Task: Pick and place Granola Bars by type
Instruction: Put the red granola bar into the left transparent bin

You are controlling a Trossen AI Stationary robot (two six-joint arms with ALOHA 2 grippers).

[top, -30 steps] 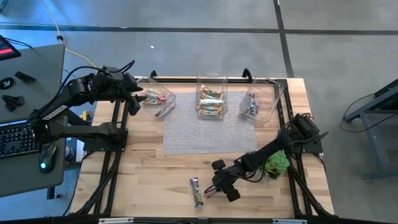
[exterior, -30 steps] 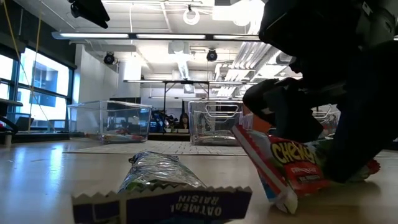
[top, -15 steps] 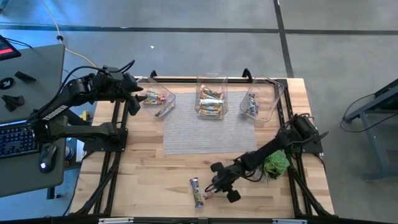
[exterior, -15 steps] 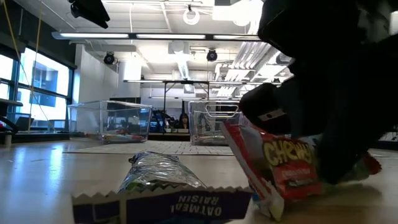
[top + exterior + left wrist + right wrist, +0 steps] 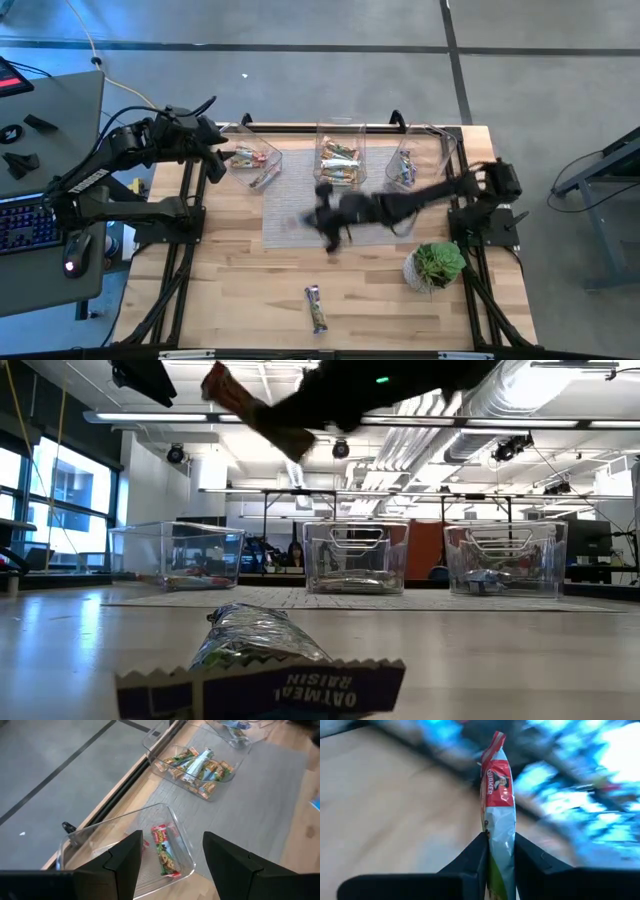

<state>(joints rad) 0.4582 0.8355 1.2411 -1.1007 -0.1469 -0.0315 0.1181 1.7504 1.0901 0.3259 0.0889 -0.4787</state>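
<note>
A: One Oatmeal Raisin bar (image 5: 262, 660) lying nearest, flat on the tabletop (image 5: 240, 290), silver-white wrapper crinkled. Light, soft, slippery foil; best pinched across the narrow middle, not by the crimped ends.

B: Next out, over the grey mat (image 5: 300, 225): right tool (image 5: 498, 851) pressed together on a red-and-green Chewy bar (image 5: 497, 810), gripped across its width, bar standing on end between the fingers, well above the tabletop. Probably on its way to a bin.

A: Potted plant (image 5: 436, 265) beside the right arm's base. Farther back, three clear bins in a row?

B: Left bin (image 5: 150, 822) holding red-green bars like the carried one. Middle bin (image 5: 340, 165) fullest, orange-green wrappers plus a silver one. Right bin (image 5: 415, 165) with a few bluish bars.

A: Left tool (image 5: 170, 857)?

B: Half open, empty, hovering over the left bin.
</note>
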